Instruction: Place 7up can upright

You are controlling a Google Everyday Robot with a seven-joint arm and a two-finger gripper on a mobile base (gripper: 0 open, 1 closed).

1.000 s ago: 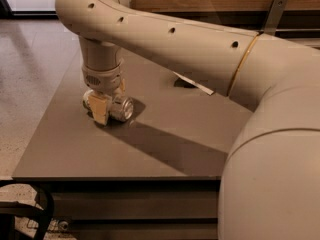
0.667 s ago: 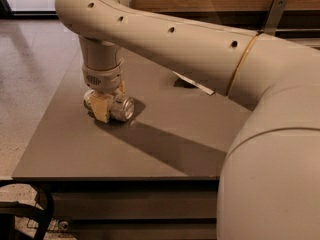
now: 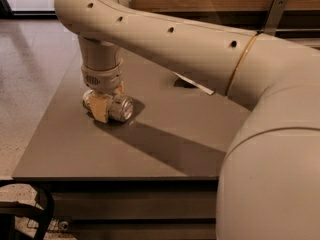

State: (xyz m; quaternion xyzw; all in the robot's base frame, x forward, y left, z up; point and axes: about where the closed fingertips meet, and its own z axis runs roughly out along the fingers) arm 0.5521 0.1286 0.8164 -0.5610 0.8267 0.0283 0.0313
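**The Gripper Has Closed: The Can Is Held, Lying on Its Side**

The big cream robot arm reaches down to the flat grey table point(image 3: 165, 149). At its end is the gripper point(image 3: 107, 106), with two tan fingers point(image 3: 100, 111). It sits low over the left part of the table top, near the left edge.

The small silver 7up can point(image 3: 121, 109) is between the two fingers. One finger is in front of the can and one is behind it, and both press against its sides. So the gripper is closed around the can and is holding it.

The can lies on its side. Its round silver end points toward the front and a bit to the right. It is down at the table top, but I cannot tell if it rests on the table or hangs just above it.

The gripper and the can are in the same spot as a second ago. The arm has not lifted or turned. The can has not tipped up at all.

I think this means the job is only at its start. The can is caught, but it is not yet standing up. The gripper has to turn it so the round end faces the ceiling, set it down and then let go. Round cans roll easily, so letting go too soon could send it off across the table.
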